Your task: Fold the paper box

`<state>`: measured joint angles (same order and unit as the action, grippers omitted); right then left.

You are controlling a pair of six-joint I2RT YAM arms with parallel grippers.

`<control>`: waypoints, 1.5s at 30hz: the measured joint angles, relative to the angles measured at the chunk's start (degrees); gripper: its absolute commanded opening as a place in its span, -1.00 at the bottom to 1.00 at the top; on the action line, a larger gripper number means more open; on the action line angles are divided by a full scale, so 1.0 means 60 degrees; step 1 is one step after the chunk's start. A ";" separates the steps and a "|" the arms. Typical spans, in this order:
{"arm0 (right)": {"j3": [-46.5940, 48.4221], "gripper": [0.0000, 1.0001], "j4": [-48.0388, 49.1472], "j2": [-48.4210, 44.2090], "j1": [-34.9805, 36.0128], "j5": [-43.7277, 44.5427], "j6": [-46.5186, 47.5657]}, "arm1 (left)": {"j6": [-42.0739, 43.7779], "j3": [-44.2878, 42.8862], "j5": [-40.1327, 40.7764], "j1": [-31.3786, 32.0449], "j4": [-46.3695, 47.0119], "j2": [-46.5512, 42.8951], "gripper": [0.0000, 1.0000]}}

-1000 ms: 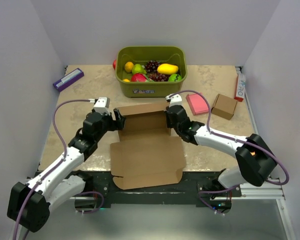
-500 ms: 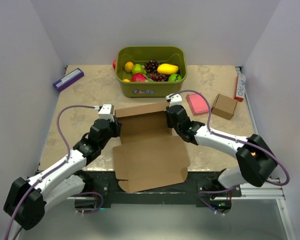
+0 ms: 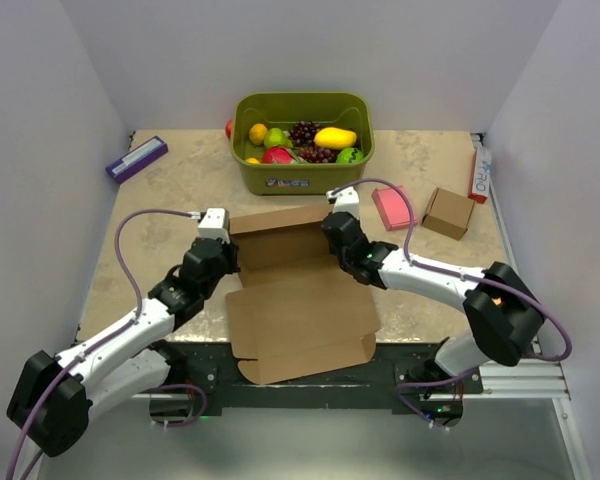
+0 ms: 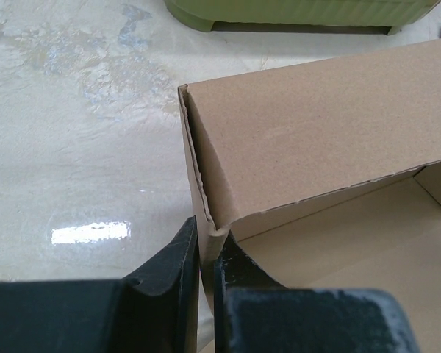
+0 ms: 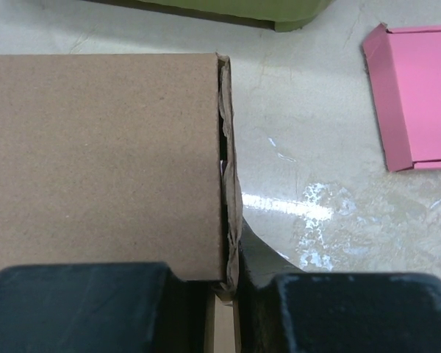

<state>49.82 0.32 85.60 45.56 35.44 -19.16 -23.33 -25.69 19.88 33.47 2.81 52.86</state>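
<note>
The paper box (image 3: 298,305) lies open at the middle of the near half of the marbled worktop (image 3: 180,195), its wide base panel flat and its front flap reaching out over the near edge, above the dark rail where the arms are bolted. Its far wall stands upright, facing the olive-green bin (image 3: 302,172) of toy fruit just behind it. The left gripper (image 4: 206,246) sits at the wall's left corner, jaws drawn in narrow and pinching the thin side flap there between them. The right gripper (image 5: 231,283) does the same at the right corner, jaws nipped tight on the ragged cardboard edge (the layers look a bit crumpled on that side). To the right of the box, apart from it, lies a pink flat block (image 3: 394,208), and beyond that a small brown box (image 3: 448,212). A purple packet (image 3: 137,158) rests near the far left corner.
</note>
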 measured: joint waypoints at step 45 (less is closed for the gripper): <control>-0.0594 0.93 -0.3475 -0.5158 -0.0149 -0.1861 -0.0794 | 0.2186 -0.2761 -0.2696 0.0379 -0.3147 -0.0936 0.63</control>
<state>46.26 -20.53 54.65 44.66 24.27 -23.92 -10.22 -42.26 3.70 35.75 -16.08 47.24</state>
